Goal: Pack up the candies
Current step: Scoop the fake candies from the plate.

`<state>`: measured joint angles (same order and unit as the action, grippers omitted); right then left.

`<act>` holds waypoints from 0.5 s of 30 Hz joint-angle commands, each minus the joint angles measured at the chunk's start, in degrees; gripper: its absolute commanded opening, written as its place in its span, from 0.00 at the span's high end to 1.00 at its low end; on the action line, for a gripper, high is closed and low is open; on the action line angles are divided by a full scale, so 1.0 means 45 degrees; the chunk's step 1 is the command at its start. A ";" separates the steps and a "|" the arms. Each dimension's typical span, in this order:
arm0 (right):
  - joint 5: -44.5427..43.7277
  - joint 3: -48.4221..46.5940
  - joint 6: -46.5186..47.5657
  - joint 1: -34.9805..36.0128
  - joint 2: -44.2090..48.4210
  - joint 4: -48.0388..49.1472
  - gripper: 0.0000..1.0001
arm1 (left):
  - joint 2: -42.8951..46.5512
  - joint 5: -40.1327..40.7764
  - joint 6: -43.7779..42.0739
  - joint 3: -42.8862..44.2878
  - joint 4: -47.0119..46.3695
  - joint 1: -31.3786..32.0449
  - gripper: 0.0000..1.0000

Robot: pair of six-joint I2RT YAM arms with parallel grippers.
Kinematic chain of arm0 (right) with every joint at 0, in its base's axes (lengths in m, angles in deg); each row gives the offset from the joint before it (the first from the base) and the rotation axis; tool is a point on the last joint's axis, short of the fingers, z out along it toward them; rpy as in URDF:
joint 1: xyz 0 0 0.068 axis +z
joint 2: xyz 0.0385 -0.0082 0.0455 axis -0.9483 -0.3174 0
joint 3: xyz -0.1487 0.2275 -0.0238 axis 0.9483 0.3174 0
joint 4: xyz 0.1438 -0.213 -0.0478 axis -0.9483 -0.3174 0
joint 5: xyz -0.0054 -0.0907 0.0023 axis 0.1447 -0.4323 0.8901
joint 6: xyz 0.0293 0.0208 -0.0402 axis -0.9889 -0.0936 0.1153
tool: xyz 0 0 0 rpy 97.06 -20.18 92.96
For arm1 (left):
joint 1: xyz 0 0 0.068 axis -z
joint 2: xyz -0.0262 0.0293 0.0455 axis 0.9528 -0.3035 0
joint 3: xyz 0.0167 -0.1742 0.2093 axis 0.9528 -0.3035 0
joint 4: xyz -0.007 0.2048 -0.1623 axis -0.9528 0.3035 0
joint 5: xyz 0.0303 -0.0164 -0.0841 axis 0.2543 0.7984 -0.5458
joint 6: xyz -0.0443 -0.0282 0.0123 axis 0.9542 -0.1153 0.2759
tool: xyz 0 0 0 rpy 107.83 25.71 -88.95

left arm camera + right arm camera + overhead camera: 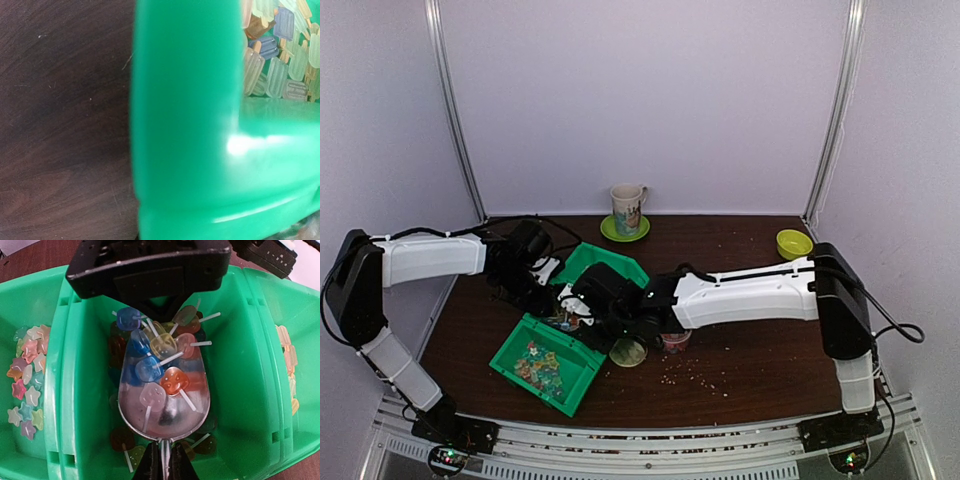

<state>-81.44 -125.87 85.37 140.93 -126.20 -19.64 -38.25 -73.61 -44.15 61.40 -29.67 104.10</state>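
A green compartment tray (582, 350) lies left of centre, with mixed small candies (542, 362) in its near compartment. My right gripper (166, 462) is shut on the handle of a metal scoop (150, 415). The scoop holds several lollipop candies (174, 380) over the tray's middle compartment (240, 390). Star candies (27, 375) fill the compartment to the left. In the top view the right gripper (582, 305) is over the tray. My left gripper (545, 272) is at the tray's far left edge. The left wrist view shows the brown table, the tray wall (185, 125) and popsicle-shaped candies (272, 65); its fingers are hidden.
A small open jar (675, 342) and a round tan lid (628, 352) stand just right of the tray. Tiny spilled pieces (695, 375) lie on the brown table in front of them. A mug (628, 208) on a green saucer stands at the back, a yellow-green bowl (794, 243) at the back right.
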 commanded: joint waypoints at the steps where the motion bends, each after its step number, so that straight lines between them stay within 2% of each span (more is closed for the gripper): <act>1: 0.0437 0.1894 0.0035 -0.0050 0.0459 0.0740 1.00 | 0.0578 -0.1246 0.0414 0.0663 -0.1507 -0.0103 1.00; 4: 0.0416 0.2614 -0.0009 -0.0092 0.0905 0.1427 1.00 | 0.0522 -0.1246 0.0452 0.0676 -0.1468 -0.0199 1.00; 15: -0.0146 0.3594 -0.0137 -0.0110 0.2068 0.1620 1.00 | 0.0300 -0.0774 0.0494 0.0767 -0.1134 -0.0292 1.00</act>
<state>-81.39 -112.23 85.15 140.82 -119.44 -8.69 -38.25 -74.83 -43.35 61.40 -29.69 103.40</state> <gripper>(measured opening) 0.073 0.051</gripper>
